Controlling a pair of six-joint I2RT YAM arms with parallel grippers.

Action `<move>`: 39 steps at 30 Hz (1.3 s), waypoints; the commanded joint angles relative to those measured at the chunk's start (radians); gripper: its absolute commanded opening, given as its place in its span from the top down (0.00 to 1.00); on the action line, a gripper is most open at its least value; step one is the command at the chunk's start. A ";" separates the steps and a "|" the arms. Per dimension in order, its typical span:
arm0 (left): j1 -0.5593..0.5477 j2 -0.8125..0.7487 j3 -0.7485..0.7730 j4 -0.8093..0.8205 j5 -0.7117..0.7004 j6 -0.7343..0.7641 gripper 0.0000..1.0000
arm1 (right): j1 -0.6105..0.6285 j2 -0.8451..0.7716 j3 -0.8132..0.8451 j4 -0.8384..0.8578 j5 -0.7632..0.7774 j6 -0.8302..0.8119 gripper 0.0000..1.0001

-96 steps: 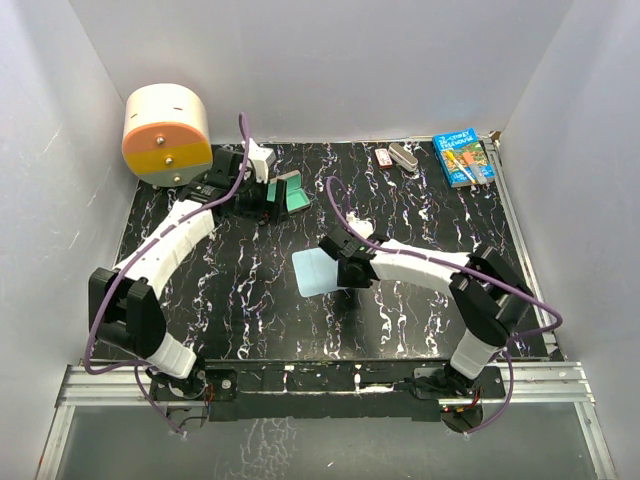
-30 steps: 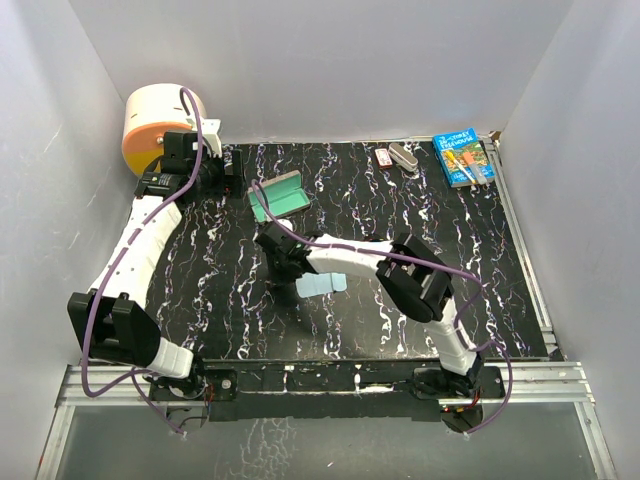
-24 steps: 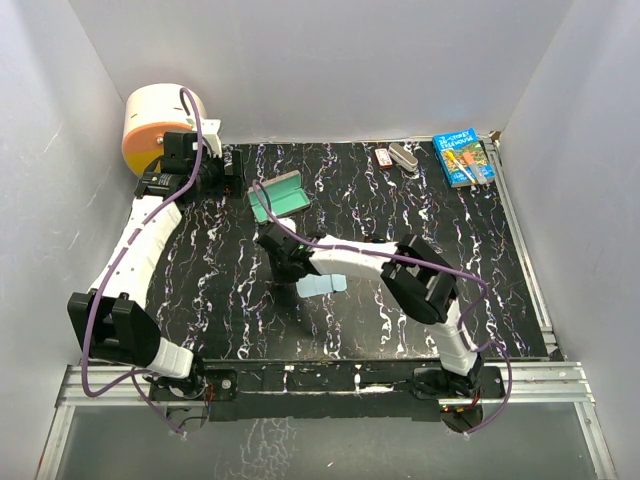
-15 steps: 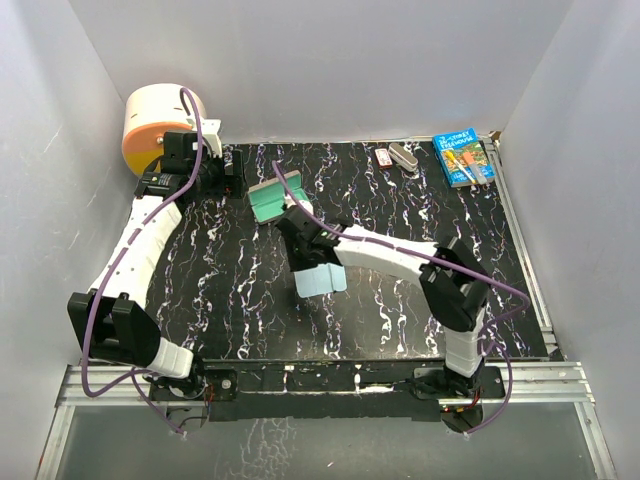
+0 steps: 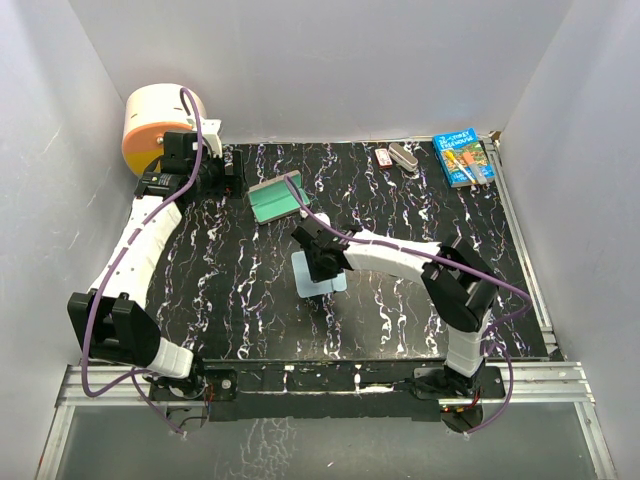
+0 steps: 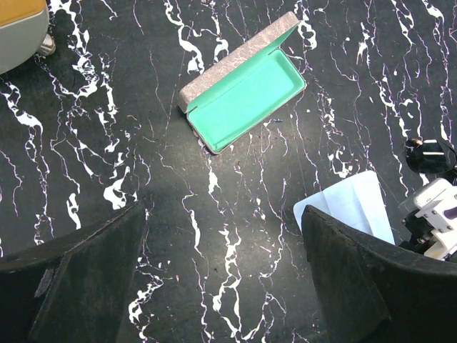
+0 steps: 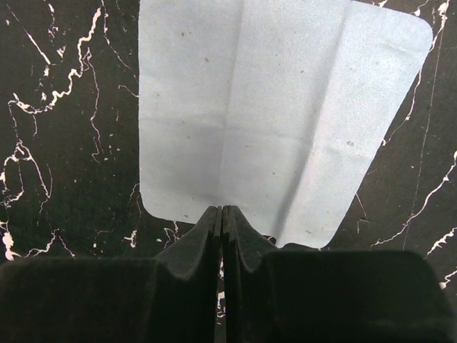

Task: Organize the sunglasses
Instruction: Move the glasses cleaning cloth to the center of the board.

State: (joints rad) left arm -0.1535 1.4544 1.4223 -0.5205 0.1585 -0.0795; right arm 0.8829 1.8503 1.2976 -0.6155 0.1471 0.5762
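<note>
The sunglasses show only as one dark glossy lens [image 6: 428,153] at the right edge of the left wrist view, beside the right wrist; in the top view they are hidden. The grey-brown case [image 5: 275,198] lies open with its teal lining up [image 6: 246,103]. My right gripper [image 5: 322,266] hovers over the light-blue cloth [image 5: 322,282]. Its fingers are pressed together at the cloth's near edge [image 7: 222,209], and the cloth [image 7: 271,114] lies flat. My left gripper [image 5: 222,178] is open and empty at the back left [image 6: 221,271], apart from the case.
A white and orange drum [image 5: 165,130] stands at the back left corner, right behind my left gripper. A blue book [image 5: 463,157] and two small items [image 5: 397,156] lie at the back right. White walls enclose the black marbled table [image 5: 200,280].
My left arm drew back from the case to the back left. My right arm swung left, went up beside the case, then returned over the cloth. The cloth shifted slightly.
</note>
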 commanded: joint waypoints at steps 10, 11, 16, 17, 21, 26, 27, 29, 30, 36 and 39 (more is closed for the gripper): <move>0.005 -0.034 0.012 0.008 0.015 0.000 0.12 | 0.005 0.022 -0.038 0.088 -0.033 0.018 0.92; 0.005 -0.032 0.011 0.008 0.017 -0.002 0.12 | 0.005 0.025 -0.039 0.090 -0.035 0.020 0.92; 0.005 -0.028 0.011 0.008 0.021 -0.004 0.12 | 0.009 0.039 -0.040 0.106 -0.063 0.028 0.92; 0.005 -0.028 0.011 0.009 0.021 -0.004 0.12 | 0.013 0.048 -0.038 0.110 -0.070 0.033 0.92; 0.005 -0.025 0.012 0.011 0.024 -0.005 0.12 | 0.042 0.093 -0.034 0.126 -0.097 0.065 0.92; 0.005 -0.026 0.011 0.009 0.024 -0.003 0.12 | 0.071 0.149 -0.020 0.137 -0.107 0.110 0.92; 0.005 -0.027 0.009 0.010 0.024 -0.003 0.12 | 0.075 0.160 -0.013 0.137 -0.112 0.118 0.92; 0.005 -0.028 0.009 0.010 0.025 -0.003 0.12 | 0.086 0.174 0.004 0.138 -0.119 0.132 0.92; 0.005 -0.028 0.010 0.010 0.026 -0.004 0.12 | 0.094 0.180 0.016 0.139 -0.121 0.134 0.92; 0.005 -0.032 0.014 0.006 0.032 -0.003 0.12 | 0.118 0.209 0.066 0.114 -0.098 0.145 0.92; 0.005 -0.037 -0.001 0.010 0.049 -0.007 0.12 | 0.119 0.173 0.052 0.116 -0.086 0.144 0.92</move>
State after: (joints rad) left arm -0.1535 1.4544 1.4223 -0.5175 0.1734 -0.0795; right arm 0.9882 2.0014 1.3735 -0.4667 0.0544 0.7086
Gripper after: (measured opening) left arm 0.883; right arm 0.084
